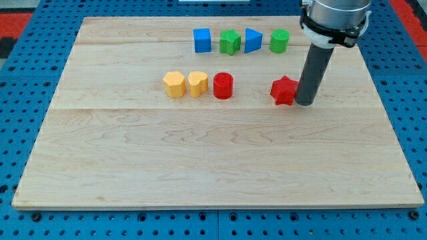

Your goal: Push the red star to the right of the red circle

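Camera view: my tip [305, 103] sits touching the red star [284, 91] at its 3 o'clock side; there's no claw here, only a bare rod. The star lies at 3 o'clock from the red circle [223, 86], well apart, on the wooden board [213, 167].

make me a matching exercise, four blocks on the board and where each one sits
Blocks:
1. red star
2. red circle
3. blue cube
4. green cylinder

Places:
a. the view's left end of the top row
b. right beside my tip, on its left in the view
c. the view's right end of the top row
d. just right of the two yellow blocks

Pairs: 1-b, 2-d, 3-a, 4-c
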Controlling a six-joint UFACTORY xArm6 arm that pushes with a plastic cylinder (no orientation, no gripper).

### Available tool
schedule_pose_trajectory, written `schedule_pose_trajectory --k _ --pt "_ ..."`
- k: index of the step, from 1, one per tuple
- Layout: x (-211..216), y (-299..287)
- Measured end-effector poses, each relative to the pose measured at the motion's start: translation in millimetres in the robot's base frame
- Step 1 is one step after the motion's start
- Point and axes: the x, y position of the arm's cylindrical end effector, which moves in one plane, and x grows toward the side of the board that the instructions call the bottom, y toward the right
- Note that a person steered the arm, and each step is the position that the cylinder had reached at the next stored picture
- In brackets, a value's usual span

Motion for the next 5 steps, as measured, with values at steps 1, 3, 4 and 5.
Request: schedule_pose_trajectory --k 1,3,4,5 --pt "-13 -2" --pt "-42 -6" --pt "-33 -6" --pt "-25 -9"
